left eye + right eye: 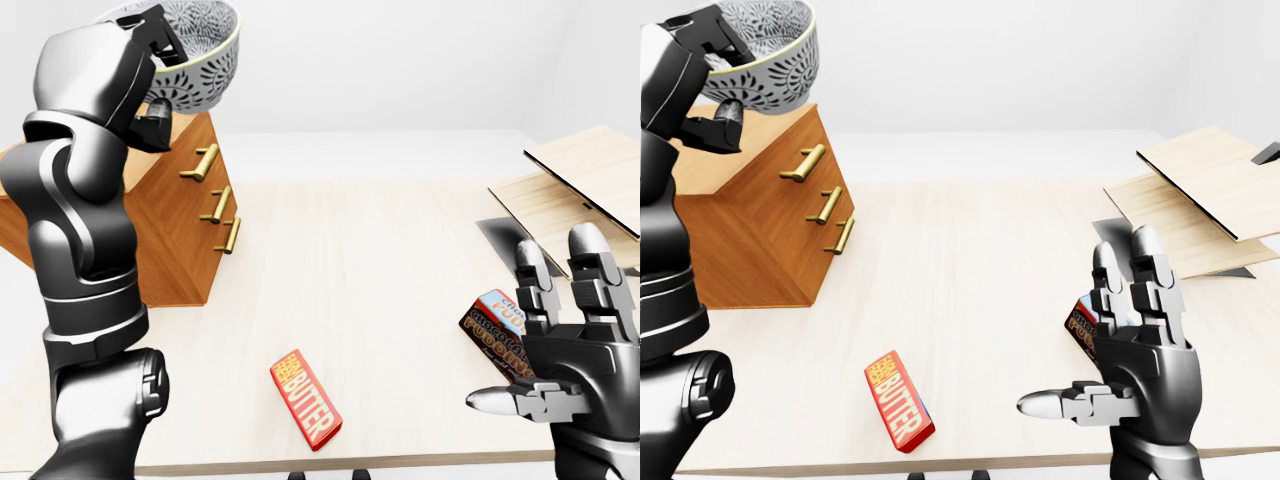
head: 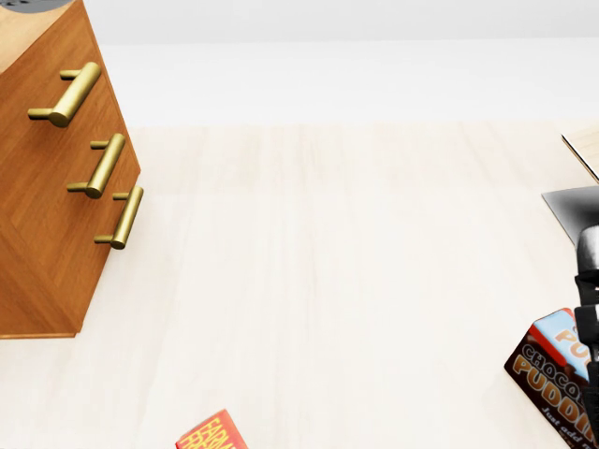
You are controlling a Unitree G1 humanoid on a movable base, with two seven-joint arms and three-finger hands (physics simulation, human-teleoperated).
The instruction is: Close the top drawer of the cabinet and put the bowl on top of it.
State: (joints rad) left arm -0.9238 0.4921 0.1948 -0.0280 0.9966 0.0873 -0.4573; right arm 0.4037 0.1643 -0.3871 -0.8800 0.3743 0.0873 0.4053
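Up at the top left of the left-eye view, my left robot hand [image 1: 143,50] is gripping the bowl [image 1: 197,55]. Its fingers hook over the rim and its thumb presses against the underside. The bowl is pale grey with a dark leaf pattern and a cream rim, and it is tilted a little. It sits right over the top of the cabinet [image 1: 185,230], near the edge above the drawers. I cannot tell whether its base touches the wood.

My right robot hand [image 1: 1145,365] is at the lower right of the right-eye view. It is open, with its fingers upright and spread and its thumb pointing left, and it holds nothing.

The cabinet is brown wood and stands at the left of the worktop [image 2: 328,281]. Three brass handles [image 2: 98,166] run down its face. The top drawer [image 2: 67,94] is shut, its front flush with the two below it.

Just behind my right robot hand, and partly hidden by it, a chocolate pudding box [image 2: 552,374] lies on the worktop. It is dark brown with a red edge and a blue patch. A red butter box [image 1: 898,400] with white lettering lies flat near the bottom edge, between my two arms and well apart from the cabinet.

Pale wooden boards [image 1: 1200,185] are stacked at an angle at the far right of the worktop. A dark grey sheet [image 1: 497,235] shows beneath them.
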